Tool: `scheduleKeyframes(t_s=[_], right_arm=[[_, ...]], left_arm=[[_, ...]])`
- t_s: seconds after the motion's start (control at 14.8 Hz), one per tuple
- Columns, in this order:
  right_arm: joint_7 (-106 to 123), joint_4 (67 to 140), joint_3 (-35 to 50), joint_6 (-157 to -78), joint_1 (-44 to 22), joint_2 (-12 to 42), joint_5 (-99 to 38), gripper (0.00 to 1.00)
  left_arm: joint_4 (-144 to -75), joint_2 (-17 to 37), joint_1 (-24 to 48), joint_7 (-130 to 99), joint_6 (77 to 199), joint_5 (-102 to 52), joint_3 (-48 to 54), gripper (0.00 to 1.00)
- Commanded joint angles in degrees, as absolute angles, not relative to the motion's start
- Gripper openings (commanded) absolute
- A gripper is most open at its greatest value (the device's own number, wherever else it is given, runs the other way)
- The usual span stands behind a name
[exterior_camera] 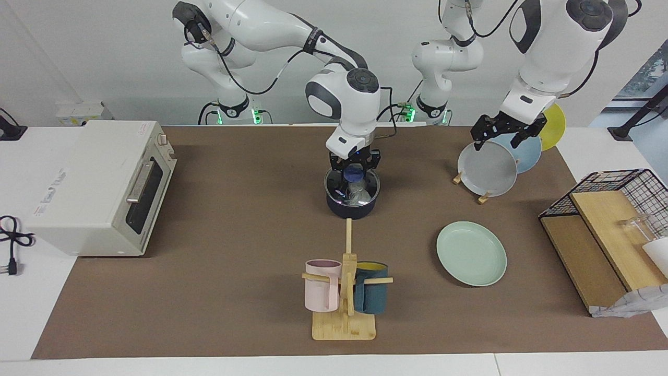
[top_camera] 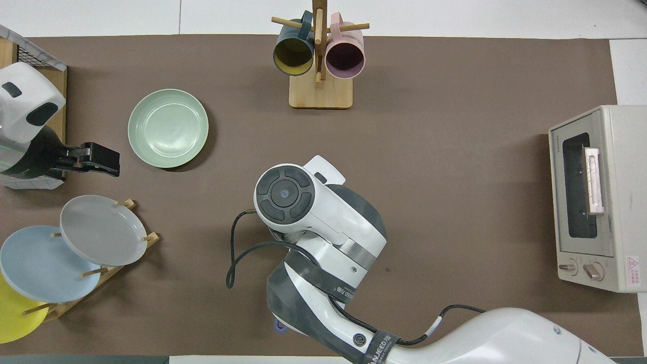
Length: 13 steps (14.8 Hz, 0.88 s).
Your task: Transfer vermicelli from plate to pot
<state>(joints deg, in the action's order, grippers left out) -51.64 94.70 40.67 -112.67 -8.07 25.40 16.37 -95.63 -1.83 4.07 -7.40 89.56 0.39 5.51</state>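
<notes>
Under your right gripper (exterior_camera: 355,168), at the middle of the table, sits the navy pot (exterior_camera: 353,205), and through its glass lid (exterior_camera: 352,188) you can see a pale tangle of vermicelli (exterior_camera: 358,194) inside. Your right fingers are closed on the lid's blue knob (exterior_camera: 355,170), the lid resting level on the rim. From overhead the right arm hides pot and lid.

Toward the left arm's end and farther from the robots than the pot lies your mint-green plate (exterior_camera: 471,254), flat on the brown mat (exterior_camera: 235,235) with nothing on it.

Your left gripper (exterior_camera: 505,133) hangs with fingers spread wide and empty, over the grey plate (exterior_camera: 487,169) leaning in the wooden plate rack (top_camera: 96,273); the light blue plate (top_camera: 43,264) and yellow plate (top_camera: 12,311) stand in the same rack.
</notes>
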Motion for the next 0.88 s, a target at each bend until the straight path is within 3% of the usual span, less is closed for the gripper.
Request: scheduleKeyframes(t_s=[0.0,0.07,0.14,0.2,0.54,0.81], right_arm=[[-54.6,95.4,41.5,-114.6,-7.6,25.4,17.9,0.0],[-55.1,95.4,41.6,-115.0,-7.6,25.5,17.9,0.37],[-55.2,95.2,41.6,-115.0,-7.6,25.5,17.9,0.82],[-55.2,94.8,41.6,-115.0,-7.6,25.5,18.0,1.0],[-52.8,91.4,40.2,-110.4,-6.4,22.3,17.2,1.0],[-41.1,91.4,31.8,-106.2,-5.6,15.2,7.9,1.0]], left_arm=[[-95.4,-2.6,4.1,-7.1,87.7,-0.3,5.5,1.0],[-95.5,-2.7,4.1,-7.0,87.8,-0.4,5.5,1.0],[-95.5,-2.7,4.1,-7.0,87.8,-1.0,5.4,1.0],[-95.5,-2.6,4.1,-7.1,87.9,-1.7,5.2,1.0],[-95.5,-2.6,4.0,-7.1,87.8,-1.8,5.2,1.0],[-95.4,-2.5,3.8,-7.1,87.8,-2.0,5.1,1.0]])
